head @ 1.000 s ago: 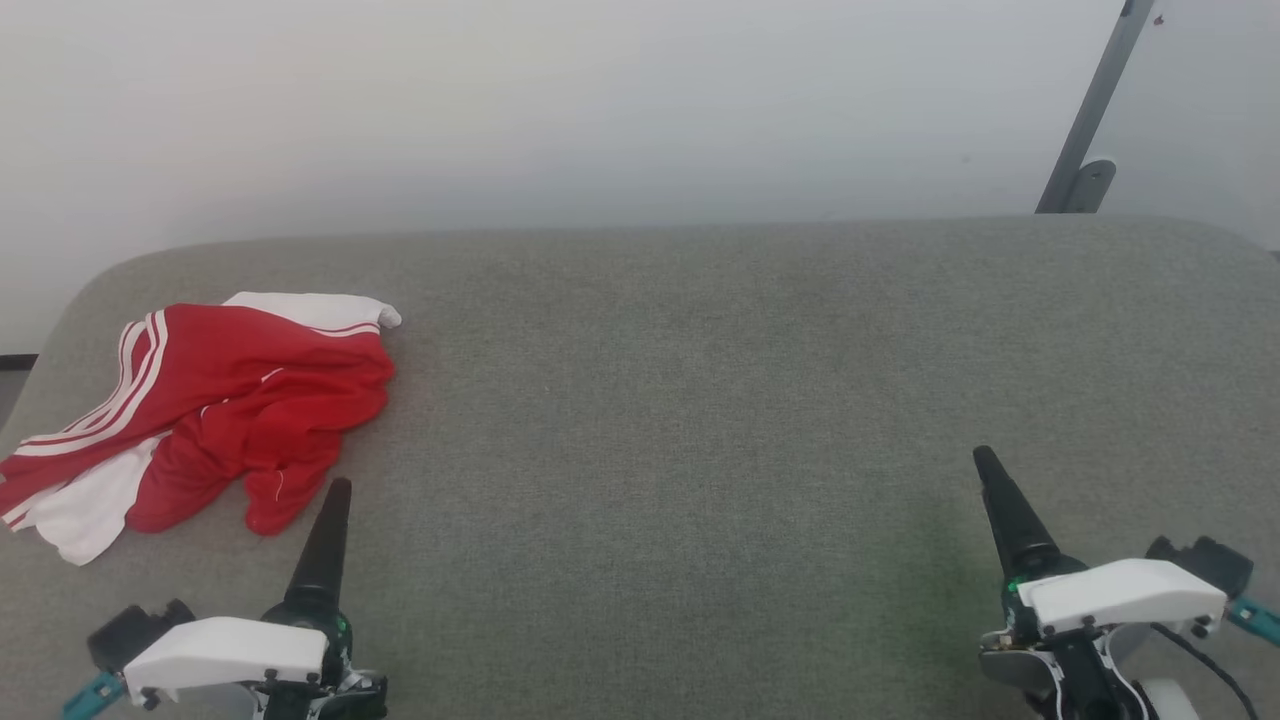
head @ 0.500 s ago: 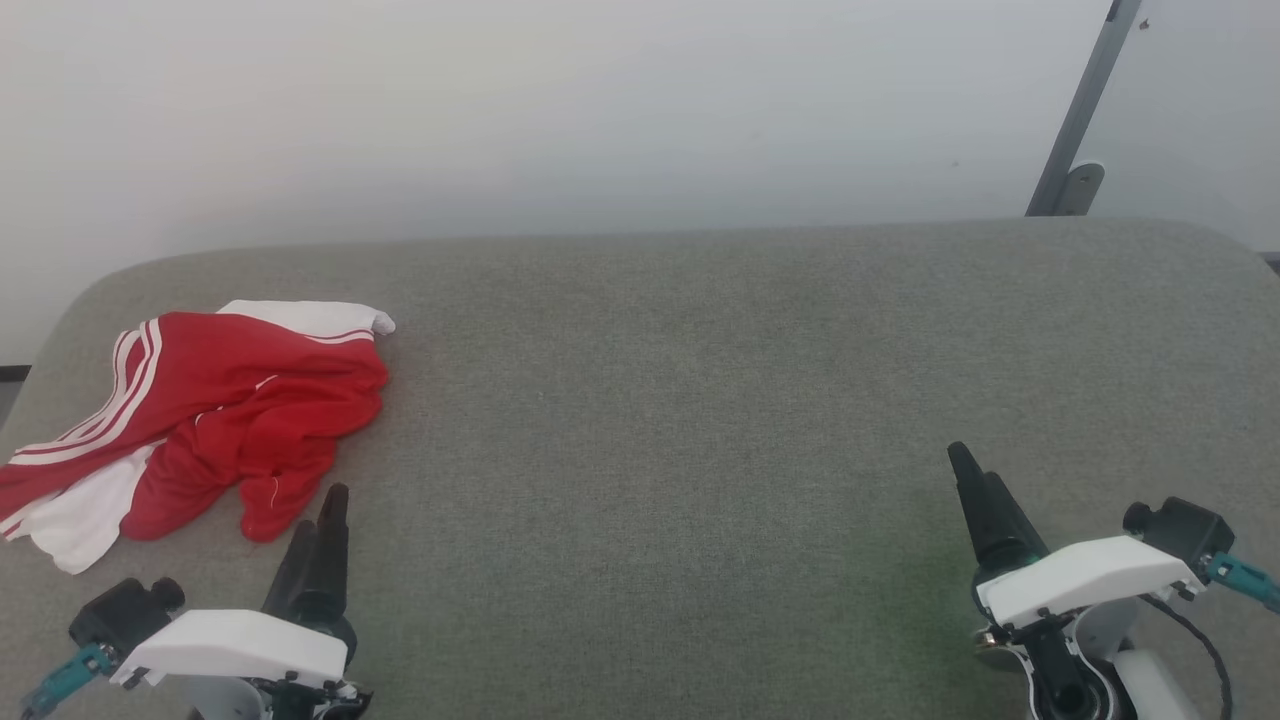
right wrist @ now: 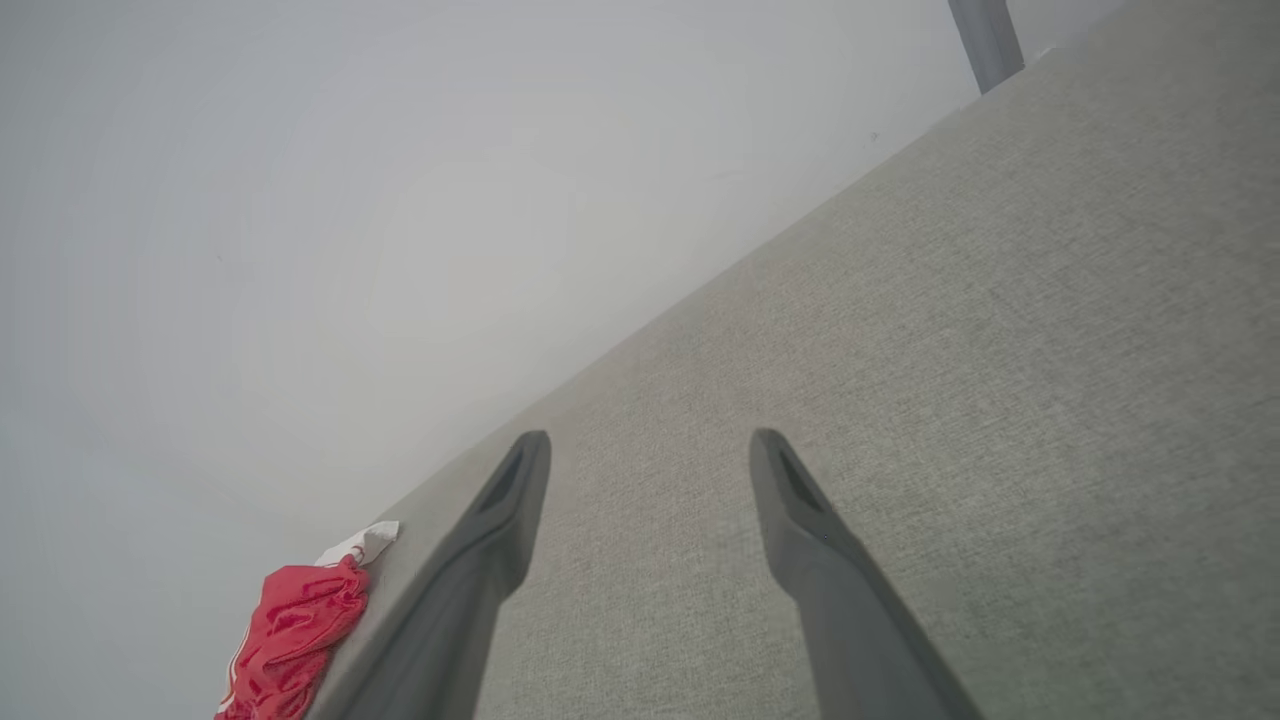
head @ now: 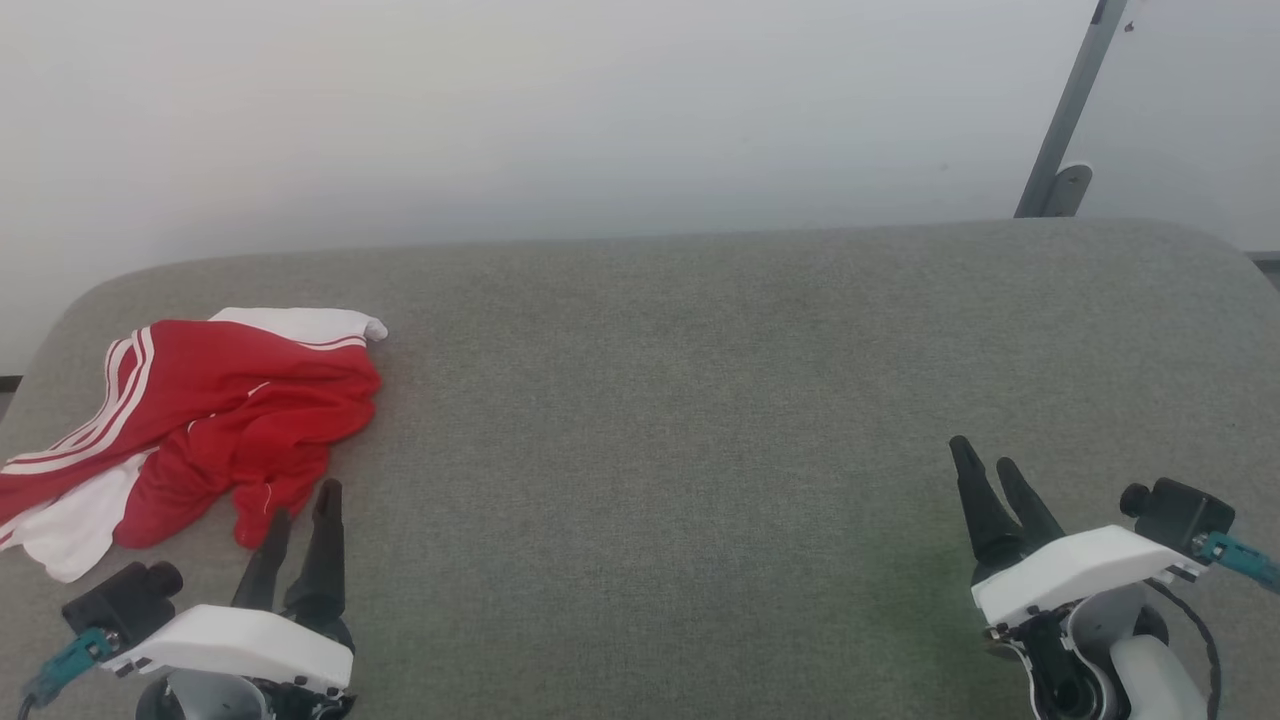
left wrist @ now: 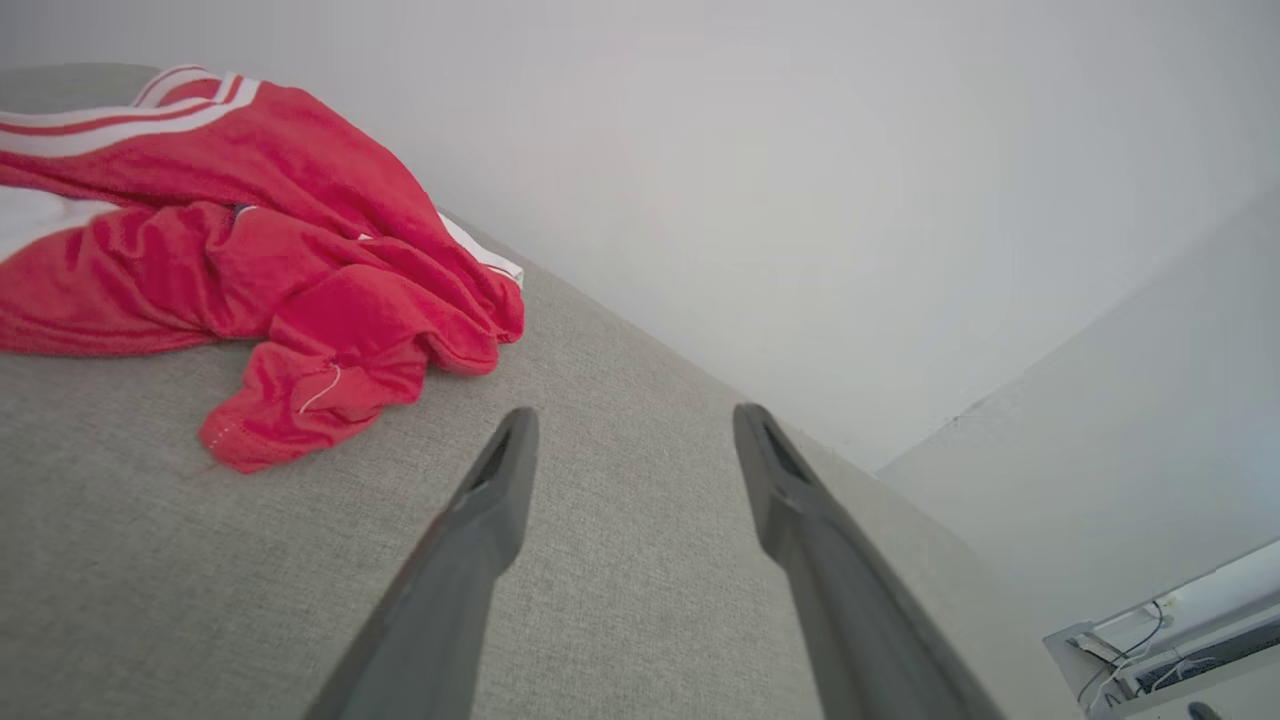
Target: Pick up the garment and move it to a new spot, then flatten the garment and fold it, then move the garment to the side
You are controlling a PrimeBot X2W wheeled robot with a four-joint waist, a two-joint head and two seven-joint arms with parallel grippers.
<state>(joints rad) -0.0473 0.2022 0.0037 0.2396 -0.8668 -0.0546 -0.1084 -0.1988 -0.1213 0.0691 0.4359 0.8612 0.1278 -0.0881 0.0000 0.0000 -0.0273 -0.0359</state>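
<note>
Crumpled at the left end of the grey pad (head: 650, 400): garment (head: 200, 420), red with white stripes and a white sleeve. Just short of its near red edge, left gripper (head: 305, 500), fingers spread wide, holding nothing, tips close to the cloth but apart from it. Seen from the left wrist, lies up and left of the fingers. Well off to the right, right gripper (head: 983, 453), likewise spread and empty, above bare pad, far from the garment.
</note>
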